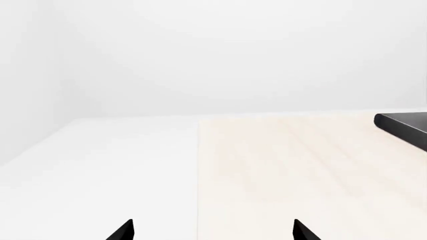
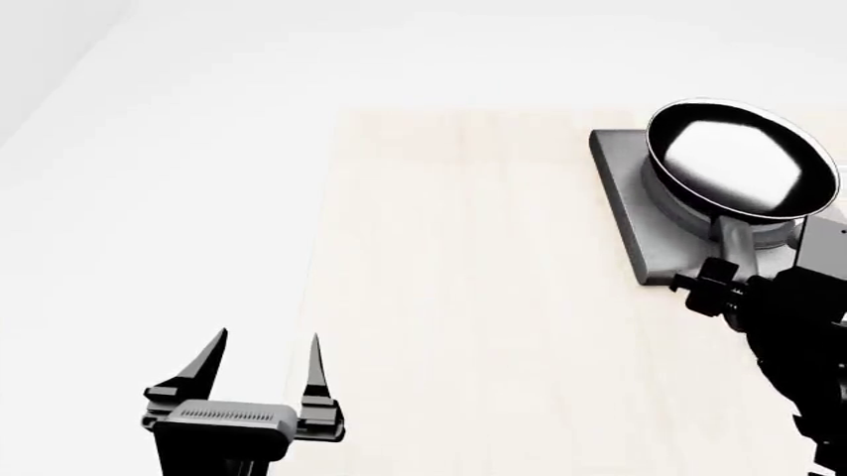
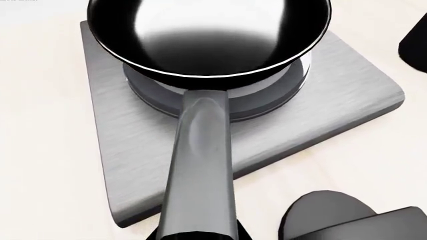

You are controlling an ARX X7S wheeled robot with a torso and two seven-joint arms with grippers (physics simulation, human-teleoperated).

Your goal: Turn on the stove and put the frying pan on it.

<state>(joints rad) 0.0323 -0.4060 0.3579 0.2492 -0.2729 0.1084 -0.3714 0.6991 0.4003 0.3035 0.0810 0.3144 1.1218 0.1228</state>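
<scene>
While the round black frying pan [image 2: 741, 159] with its glossy, mirror-like inside sits over the raised concentric silver-grey burner rings [image 3: 267, 100] of the flat dark grey square stove slab [image 2: 633, 213], its long dark handle [image 3: 200, 170] reaches back from the bowl toward the right arm. In the head view the right gripper [image 2: 721, 281] is at the near end of that handle, at the right edge of the pale wooden table top [image 2: 463, 297], and the black arm body covers much of it. In the right wrist view the handle runs straight out from under the camera to the pan's bowl, but the fingertips themselves only just show at the bottom edge, one on each side of the handle, so I cannot tell whether the right gripper is clamped on the handle or loose around it. Beside the stove's near corner in that view lies a rounded black shape [image 3: 327, 215], only partly visible; what it is cannot be made out.

The left gripper [image 2: 258, 367] hovers low at the left edge of the table, well apart from the stove, its two black pointed fingers [image 2: 205, 362] spread wide with nothing between them. In the left wrist view both finger tips [image 1: 123, 231] show apart over the table edge, and a dark corner of the stove [image 1: 403, 127] appears far off to the side
</scene>
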